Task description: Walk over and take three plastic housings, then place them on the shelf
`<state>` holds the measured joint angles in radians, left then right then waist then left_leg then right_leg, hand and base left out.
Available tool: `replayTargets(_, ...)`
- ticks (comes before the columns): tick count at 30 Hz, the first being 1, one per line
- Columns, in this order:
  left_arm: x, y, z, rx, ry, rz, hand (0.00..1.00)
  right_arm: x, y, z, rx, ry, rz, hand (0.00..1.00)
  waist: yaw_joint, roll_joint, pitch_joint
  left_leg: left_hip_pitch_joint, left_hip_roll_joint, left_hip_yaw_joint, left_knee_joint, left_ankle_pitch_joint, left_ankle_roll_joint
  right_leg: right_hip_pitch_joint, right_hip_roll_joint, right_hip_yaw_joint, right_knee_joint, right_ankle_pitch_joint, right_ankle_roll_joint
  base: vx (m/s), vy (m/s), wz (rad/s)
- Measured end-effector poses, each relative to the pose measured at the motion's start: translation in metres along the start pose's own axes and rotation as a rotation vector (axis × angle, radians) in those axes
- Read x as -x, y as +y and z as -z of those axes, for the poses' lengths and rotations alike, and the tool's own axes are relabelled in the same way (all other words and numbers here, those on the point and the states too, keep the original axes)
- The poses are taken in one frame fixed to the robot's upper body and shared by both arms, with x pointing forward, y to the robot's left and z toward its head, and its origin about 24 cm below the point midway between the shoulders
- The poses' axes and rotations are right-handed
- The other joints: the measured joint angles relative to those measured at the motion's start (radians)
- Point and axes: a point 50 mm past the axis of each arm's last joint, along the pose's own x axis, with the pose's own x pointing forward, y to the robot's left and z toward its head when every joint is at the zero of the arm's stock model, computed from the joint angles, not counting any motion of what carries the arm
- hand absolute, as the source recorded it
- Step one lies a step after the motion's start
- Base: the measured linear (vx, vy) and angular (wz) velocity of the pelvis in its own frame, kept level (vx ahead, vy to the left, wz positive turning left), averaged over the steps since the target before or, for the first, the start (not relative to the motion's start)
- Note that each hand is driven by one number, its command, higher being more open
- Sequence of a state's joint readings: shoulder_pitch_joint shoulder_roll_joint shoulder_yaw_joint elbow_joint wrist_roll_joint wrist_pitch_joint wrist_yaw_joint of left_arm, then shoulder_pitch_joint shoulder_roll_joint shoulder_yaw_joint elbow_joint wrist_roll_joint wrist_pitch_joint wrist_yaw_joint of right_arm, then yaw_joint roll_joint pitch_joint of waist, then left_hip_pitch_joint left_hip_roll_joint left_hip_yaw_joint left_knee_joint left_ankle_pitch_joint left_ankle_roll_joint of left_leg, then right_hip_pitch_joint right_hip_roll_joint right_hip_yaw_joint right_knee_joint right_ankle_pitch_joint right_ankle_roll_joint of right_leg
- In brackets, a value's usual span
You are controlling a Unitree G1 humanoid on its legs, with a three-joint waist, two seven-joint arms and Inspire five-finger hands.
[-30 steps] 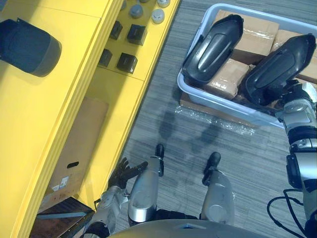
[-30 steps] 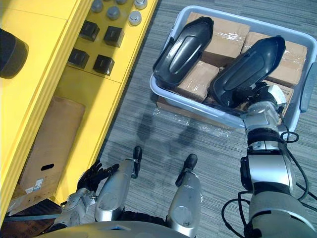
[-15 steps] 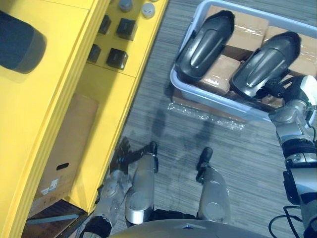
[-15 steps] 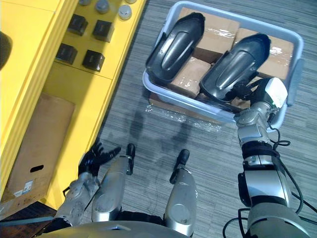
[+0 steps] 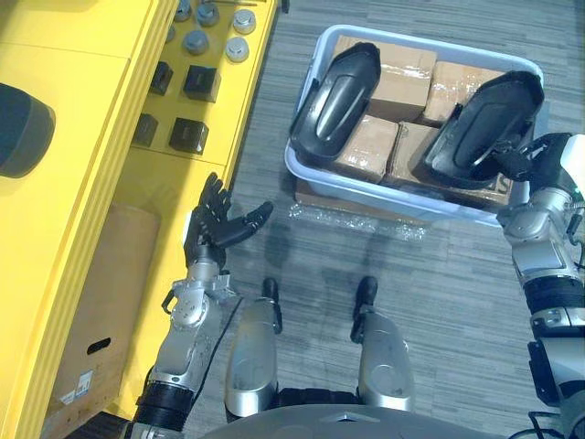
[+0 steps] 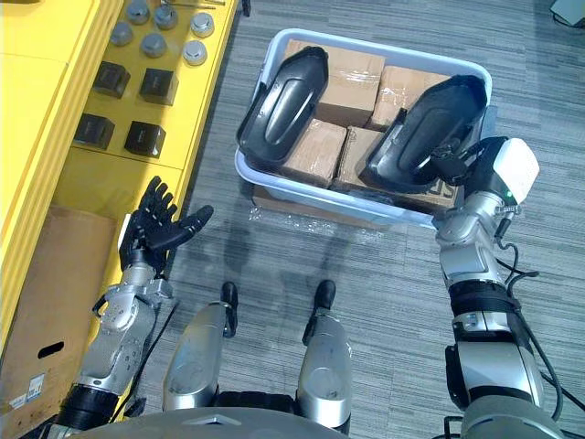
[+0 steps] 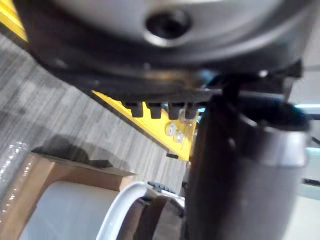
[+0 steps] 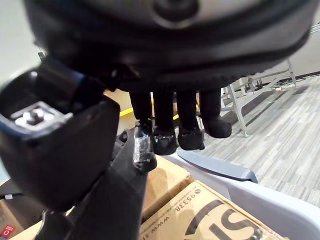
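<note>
Left hand fingers straight; yellow shelf beyond (pale bin nearer).

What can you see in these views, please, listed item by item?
Plastic housings: two, dark grey, one lying on the boxes in the bin, one held just above them by the right hand.
Bin: one, pale blue-grey, on the floor right of the shelf.
Cardboard boxes: several, brown, inside the bin.
Shelf: one, yellow, on the robot's left.
Square blocks: four, black, on a shelf level.
Round caps: several, grey, beyond the blocks.
Rounded part: one, dark grey, on the shelf's top.
Carton: one, brown, under the shelf.
Left hand: open, beside the shelf.
Right hand: at the right housing's near end.
</note>
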<state>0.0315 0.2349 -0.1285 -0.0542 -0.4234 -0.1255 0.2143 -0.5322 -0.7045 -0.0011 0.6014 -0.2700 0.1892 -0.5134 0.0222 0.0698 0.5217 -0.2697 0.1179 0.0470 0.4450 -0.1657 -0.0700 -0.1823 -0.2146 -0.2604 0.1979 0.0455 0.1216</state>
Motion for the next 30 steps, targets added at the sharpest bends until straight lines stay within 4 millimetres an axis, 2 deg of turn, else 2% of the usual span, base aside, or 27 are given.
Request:
replayTargets(4, -0.008, -0.004, -0.012, -0.02, -0.044, 0.038, 1.0, 0.0, 0.001, -0.002, 0.002, -0.006, -0.005, 0.0, 0.003, 0.0, 0.0, -0.002, 0.0, 0.002, 0.003, 0.0, 0.0, 0.007, 0.002, 0.001, -0.021, 0.013, 0.001, -0.01, 0.008, -0.01)
replayTargets(7, -0.018, -0.013, -0.02, -0.047, -0.062, 0.09, 1.0, -0.003, 0.006, -0.013, 0.011, -0.032, -0.026, 0.0, 0.004, 0.0, -0.002, -0.013, 0.0, 0.009, 0.007, 0.0, 0.0, -0.001, 0.004, 0.008, -0.031, 0.025, 0.0, -0.03, 0.031, -0.06)
replayTargets(12, -0.049, -0.048, -0.038, -0.07, -0.126, 0.218, 1.0, -0.021, 0.009, -0.041, 0.025, -0.062, -0.027, 0.0, 0.009, 0.002, -0.004, -0.075, 0.001, 0.01, 0.035, 0.003, 0.005, -0.047, 0.007, 0.015, -0.045, 0.052, -0.002, -0.05, 0.04, -0.04)
replayTargets(15, -0.067, -0.067, -0.046, -0.104, -0.131, 0.285, 1.0, -0.029, 0.003, -0.065, -0.007, -0.126, 0.007, 0.0, 0.009, 0.003, -0.004, -0.095, 0.0, 0.011, 0.045, 0.004, 0.007, -0.064, 0.007, 0.02, -0.045, 0.061, -0.002, -0.03, 0.044, -0.02)
replayTargets(16, -0.074, -0.074, -0.049, -0.116, -0.123, 0.305, 1.0, -0.032, -0.001, -0.079, -0.026, -0.174, 0.033, 0.0, 0.006, 0.003, -0.004, -0.096, 0.0, 0.011, 0.045, 0.004, 0.007, -0.066, 0.007, 0.021, -0.044, 0.061, -0.002, 0.0, 0.0, 0.0)
replayTargets(20, -0.092, -0.089, -0.061, -0.079, -0.099, 0.335, 1.0, -0.038, -0.015, -0.115, -0.065, -0.296, 0.116, 0.0, 0.003, 0.003, -0.004, -0.107, 0.001, 0.021, 0.045, 0.006, 0.009, -0.086, 0.007, 0.033, -0.041, 0.064, -0.002, -0.02, 0.021, -0.06)
replayTargets(23, -0.104, -0.094, -0.068, -0.026, -0.068, 0.332, 1.0, -0.037, -0.019, -0.131, -0.057, -0.374, 0.151, 0.0, -0.004, 0.003, -0.004, -0.104, 0.001, 0.034, 0.044, 0.006, 0.009, -0.092, 0.007, 0.048, -0.041, 0.067, -0.001, 0.0, 0.031, -0.11)
replayTargets(29, -0.109, -0.1, -0.078, 0.009, -0.072, 0.342, 1.0, -0.028, -0.013, -0.149, -0.085, -0.439, 0.142, 0.0, -0.026, 0.002, -0.005, -0.083, 0.005, 0.054, 0.038, 0.006, 0.009, -0.093, 0.007, 0.074, -0.028, 0.067, -0.001, 0.0, 0.027, -0.11)
replayTargets(30, -0.111, -0.102, -0.08, 0.009, -0.073, 0.346, 1.0, -0.027, -0.011, -0.15, -0.083, -0.446, 0.138, 1.0, -0.027, 0.002, -0.005, -0.08, 0.006, 0.059, 0.039, 0.005, 0.008, -0.093, 0.009, 0.079, -0.028, 0.067, -0.002, -0.03, 0.032, -0.12)
